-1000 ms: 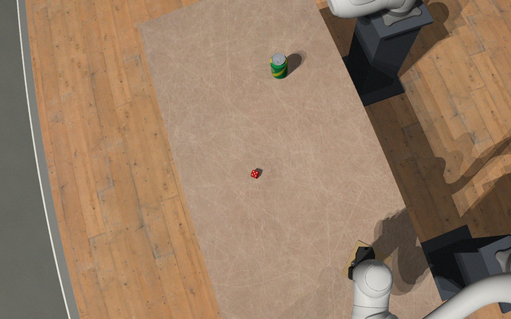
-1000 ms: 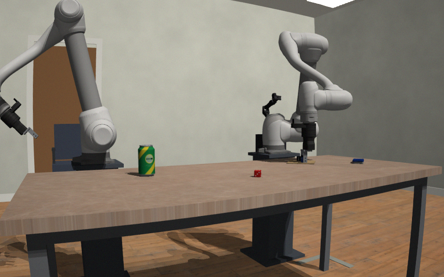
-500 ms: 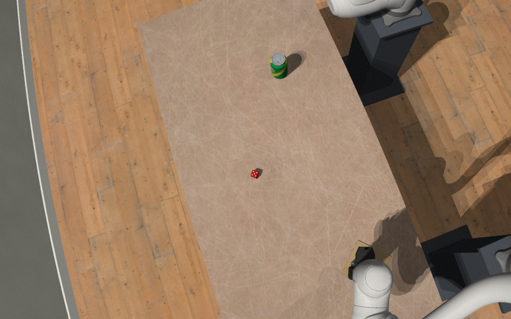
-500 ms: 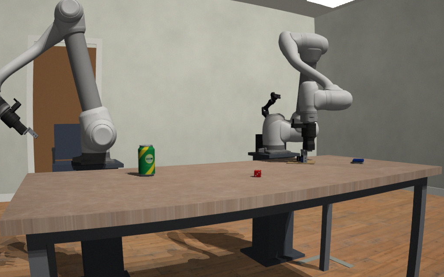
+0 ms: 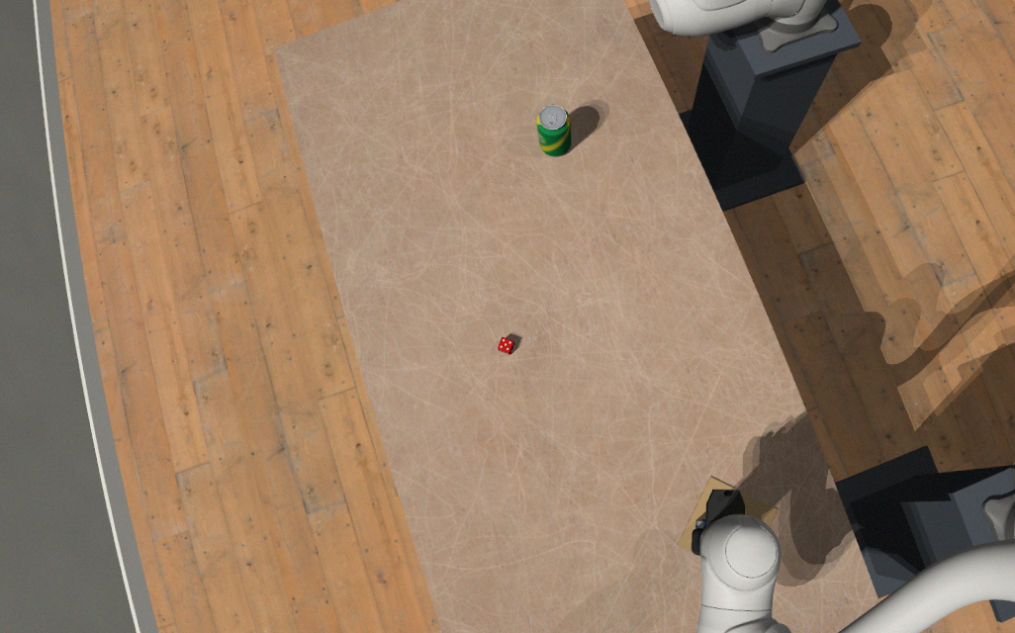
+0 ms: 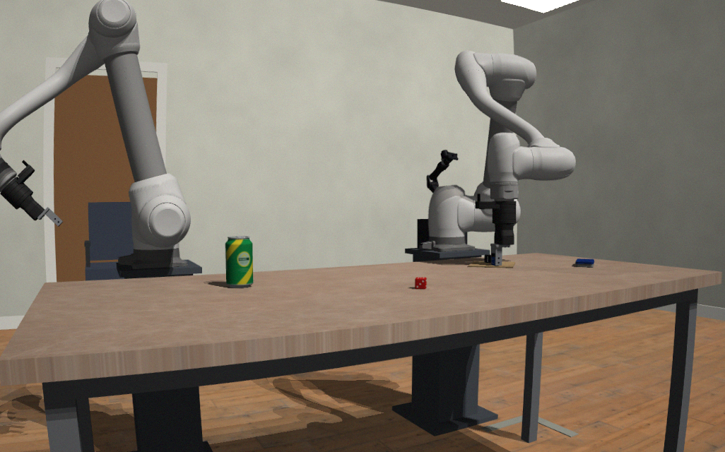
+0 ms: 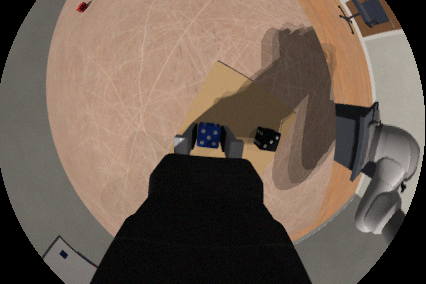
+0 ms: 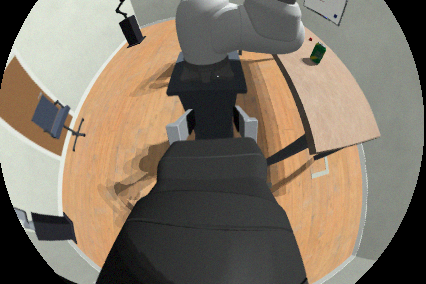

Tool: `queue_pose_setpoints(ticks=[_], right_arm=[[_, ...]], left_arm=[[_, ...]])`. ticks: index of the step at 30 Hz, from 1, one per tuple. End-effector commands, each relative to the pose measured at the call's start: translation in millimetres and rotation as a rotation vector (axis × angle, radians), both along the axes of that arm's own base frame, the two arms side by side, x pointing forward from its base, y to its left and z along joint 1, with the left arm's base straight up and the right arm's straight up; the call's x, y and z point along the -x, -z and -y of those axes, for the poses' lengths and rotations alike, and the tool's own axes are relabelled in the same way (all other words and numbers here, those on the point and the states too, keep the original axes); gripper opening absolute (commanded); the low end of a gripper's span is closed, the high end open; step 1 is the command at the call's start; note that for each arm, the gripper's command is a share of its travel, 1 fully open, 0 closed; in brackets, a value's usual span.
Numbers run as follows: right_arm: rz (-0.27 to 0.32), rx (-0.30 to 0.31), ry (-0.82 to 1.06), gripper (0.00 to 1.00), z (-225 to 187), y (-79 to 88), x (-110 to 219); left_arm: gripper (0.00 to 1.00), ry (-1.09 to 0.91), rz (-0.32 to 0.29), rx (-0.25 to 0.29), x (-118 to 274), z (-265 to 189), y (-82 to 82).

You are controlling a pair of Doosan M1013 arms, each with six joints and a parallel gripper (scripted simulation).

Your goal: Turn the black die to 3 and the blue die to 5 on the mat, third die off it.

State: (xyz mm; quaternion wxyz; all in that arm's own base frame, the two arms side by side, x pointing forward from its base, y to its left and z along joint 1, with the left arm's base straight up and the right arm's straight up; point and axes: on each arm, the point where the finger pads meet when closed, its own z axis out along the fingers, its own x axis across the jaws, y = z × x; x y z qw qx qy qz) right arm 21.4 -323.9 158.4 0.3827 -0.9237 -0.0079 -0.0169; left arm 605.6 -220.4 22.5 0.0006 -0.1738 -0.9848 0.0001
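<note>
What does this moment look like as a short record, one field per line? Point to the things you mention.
Mat: tan, on the table, under the left tool
Blue die (image 6: 494, 260) (image 7: 209, 135): on the mat (image 5: 691, 528) (image 6: 475, 265) (image 7: 215, 84), 5 on top
Black die (image 6: 487, 258) (image 7: 267, 139): on the mat, beside the blue die; top count too small to read surely
Red die (image 5: 506, 345) (image 6: 420, 282) (image 7: 82, 7) (image 8: 310, 39): on the table, off the mat
Can (image 5: 554, 134) (image 6: 239, 262) (image 8: 318, 53): green and yellow, upright
Left tool (image 5: 700, 525) (image 6: 496, 263) (image 7: 209, 138): open, fingers either side of the blue die
Right tool (image 6: 54, 217) (image 8: 212, 124): open, empty, away from the table

The blue die (image 7: 208, 135) and the black die (image 7: 267, 139) (image 6: 487, 258) carry pale pips. The red die (image 5: 506, 345) (image 6: 420, 282) has white pips. The can (image 5: 554, 132) (image 6: 239, 261) (image 8: 318, 53) is green with yellow bands.
</note>
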Motion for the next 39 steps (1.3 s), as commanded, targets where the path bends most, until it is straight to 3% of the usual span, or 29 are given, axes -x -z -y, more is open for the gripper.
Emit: queue_pose_setpoints(ticks=[1, 5, 6, 22, 39], right_arm=[[0.0, 0.001, 0.0, 1.0, 0.3, -0.4, -0.1], [0.0, 0.001, 0.0, 1.0, 0.3, -0.4, -0.1], [0.0, 0.001, 0.0, 1.0, 0.3, -0.4, -0.1], [0.0, 0.001, 0.0, 1.0, 0.3, -0.4, -0.1], [0.0, 0.001, 0.0, 1.0, 0.3, -0.4, -0.1]], left_arm=[[0.67, 0.0, 0.001, 0.0, -0.4, 0.1, -0.7], [0.73, 0.0, 0.001, 0.0, -0.4, 0.1, -0.7], [0.79, 0.0, 0.001, 0.0, -0.4, 0.1, -0.7], [0.79, 0.0, 0.001, 0.0, -0.4, 0.1, -5.4], [0.79, 0.0, 0.001, 0.0, -0.4, 0.1, -74.6]])
